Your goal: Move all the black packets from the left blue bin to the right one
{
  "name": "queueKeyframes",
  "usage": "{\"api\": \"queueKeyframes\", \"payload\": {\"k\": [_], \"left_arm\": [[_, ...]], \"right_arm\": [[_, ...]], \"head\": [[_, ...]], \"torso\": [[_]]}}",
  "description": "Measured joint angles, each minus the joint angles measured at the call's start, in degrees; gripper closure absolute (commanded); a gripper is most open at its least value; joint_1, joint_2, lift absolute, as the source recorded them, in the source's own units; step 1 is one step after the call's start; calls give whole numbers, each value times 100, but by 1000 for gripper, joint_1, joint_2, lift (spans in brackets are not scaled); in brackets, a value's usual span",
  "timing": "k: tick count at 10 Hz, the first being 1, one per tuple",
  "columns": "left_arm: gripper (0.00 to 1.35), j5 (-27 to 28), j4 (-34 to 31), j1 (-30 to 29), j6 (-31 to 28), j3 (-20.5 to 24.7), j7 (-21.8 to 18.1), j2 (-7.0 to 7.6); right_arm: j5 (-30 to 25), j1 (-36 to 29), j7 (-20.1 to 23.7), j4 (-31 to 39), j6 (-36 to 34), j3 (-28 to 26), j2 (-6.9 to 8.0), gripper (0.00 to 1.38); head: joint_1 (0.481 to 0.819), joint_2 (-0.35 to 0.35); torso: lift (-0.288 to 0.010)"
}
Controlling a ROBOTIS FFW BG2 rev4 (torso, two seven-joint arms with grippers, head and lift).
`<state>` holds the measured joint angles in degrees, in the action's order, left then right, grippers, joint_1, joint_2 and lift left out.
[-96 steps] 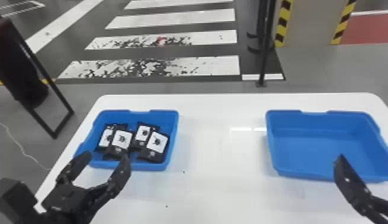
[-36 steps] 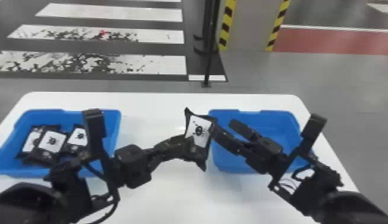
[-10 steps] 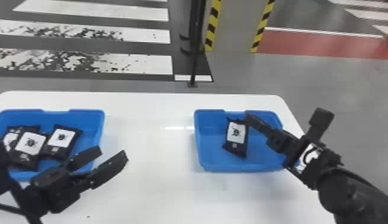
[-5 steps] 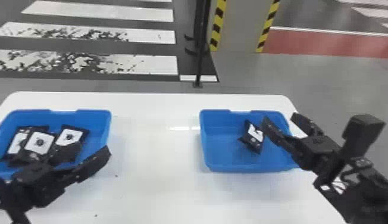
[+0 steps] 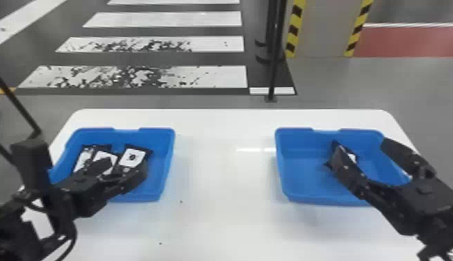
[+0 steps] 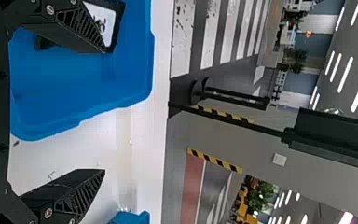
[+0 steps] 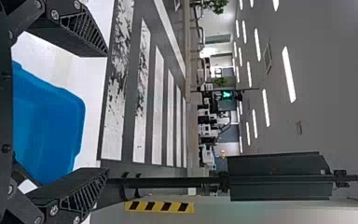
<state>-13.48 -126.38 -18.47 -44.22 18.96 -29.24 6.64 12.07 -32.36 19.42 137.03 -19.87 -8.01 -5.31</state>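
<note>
Tabletop point(image 5: 222, 225): shared base | left blue bin point(image 5: 168, 158), right blue bin point(image 5: 285, 165): spaced apart, likely for handover room | left claw point(image 5: 124, 166): open, presumably to pick; right claw point(image 5: 361, 149): open, likely for release | three packets point(image 5: 132, 158) left, one packet point(image 5: 351, 157) right

left tool point(image 5: 128, 166): fingers spread | left blue bin point(image 6: 79, 77): beyond | black packet point(image 6: 105, 22): partly behind one finger | white table point(image 6: 144, 140)

A big indoor hall with crosswalk stripes point(image 5: 215, 77) and ceiling lights point(image 7: 288, 74).
</note>
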Motion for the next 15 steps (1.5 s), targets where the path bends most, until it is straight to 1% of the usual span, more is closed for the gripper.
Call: {"api": "queueKeyframes", "payload": {"k": [3,4,6,7,9,11,13,15], "left_arm": [[125,670,64,528,-824,32,365,52],[125,907,142,720,-1096,25,480,57],[125,1199,631,1186,-1600,-32,575,104],[125,1300,918,1423,-1792,-133,609,155],[125,1458,1425,1800,-1907,-290,670,211],[125,1544,1901,2164,-1952,-364,773,214],[134,1590,2488,2540,-1970,-512,799,217],[140,1604,2854,2780,-1967,-673,803,223]], "right_arm": [[349,-304,29,54,-59,345,4,159],[398,-311,51,44,-97,372,4,162],[470,-308,62,33,-145,369,-2,162],[495,-307,62,28,-166,368,-4,163],[547,-295,79,12,-207,368,-5,163],[601,-286,87,-16,-240,368,-10,167],[624,-248,107,-45,-260,367,-14,168],[639,-235,114,-66,-268,367,-14,168]], "head": [[695,194],[695,217],[695,237],[695,240],[695,239],[695,243],[695,232],[695,219]], "torso": [[-140],[-140],[-140],[-140],[-140],[-140],[-140],[-140]]}}
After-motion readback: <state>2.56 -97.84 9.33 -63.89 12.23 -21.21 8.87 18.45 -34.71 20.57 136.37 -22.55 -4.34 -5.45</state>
